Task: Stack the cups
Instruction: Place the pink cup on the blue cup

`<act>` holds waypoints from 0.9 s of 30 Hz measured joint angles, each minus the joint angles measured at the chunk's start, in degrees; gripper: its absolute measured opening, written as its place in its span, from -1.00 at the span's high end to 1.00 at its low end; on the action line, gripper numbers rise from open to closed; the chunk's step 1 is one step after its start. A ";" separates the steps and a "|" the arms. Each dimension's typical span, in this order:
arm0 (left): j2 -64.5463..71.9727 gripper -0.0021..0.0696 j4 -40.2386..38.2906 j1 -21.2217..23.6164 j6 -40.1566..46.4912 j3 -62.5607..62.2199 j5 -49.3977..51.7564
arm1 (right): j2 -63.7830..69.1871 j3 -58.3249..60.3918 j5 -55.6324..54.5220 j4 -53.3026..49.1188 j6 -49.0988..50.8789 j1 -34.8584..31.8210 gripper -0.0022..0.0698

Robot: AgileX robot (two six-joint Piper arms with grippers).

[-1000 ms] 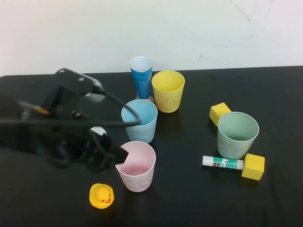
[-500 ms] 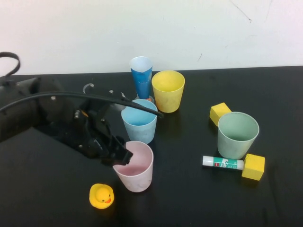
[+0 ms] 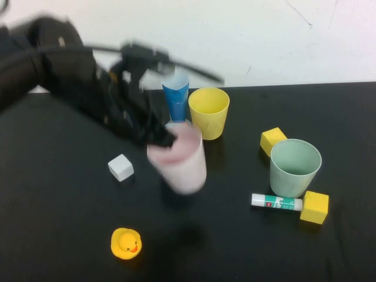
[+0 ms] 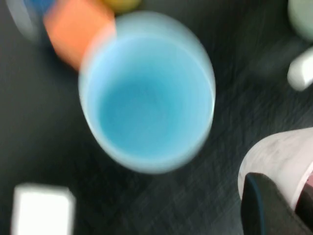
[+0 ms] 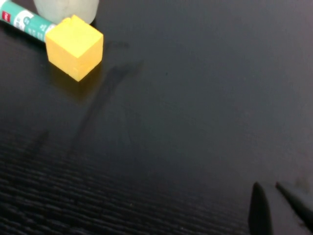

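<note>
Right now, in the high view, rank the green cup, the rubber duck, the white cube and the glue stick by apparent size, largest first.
1. Green cup
2. Glue stick and rubber duck: too close to rank; the stick is longer, the duck bulkier and nearer the camera.
3. White cube

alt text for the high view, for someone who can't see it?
The left gripper, shut on the pale pink cup, holds it lifted above the black table, in front of the dark-blue cup and yellow cup. To the right stand the pale green cup, two yellow blocks and a glue stick; a rubber duck and white block lie to the left. The right gripper is out of this view.
</note>
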 joint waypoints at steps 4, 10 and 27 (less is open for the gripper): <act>0.05 0.91 2.54 0.00 -0.21 -6.05 -3.42 | 0.00 0.00 -0.09 0.12 0.00 0.00 0.95; 2.09 0.91 8.68 0.00 -0.35 -7.50 -9.54 | 0.00 0.00 -0.13 0.32 0.00 0.00 0.95; 9.39 0.24 11.21 0.00 -0.48 -9.48 -10.33 | 0.00 0.00 -0.13 8.34 -11.41 0.49 0.95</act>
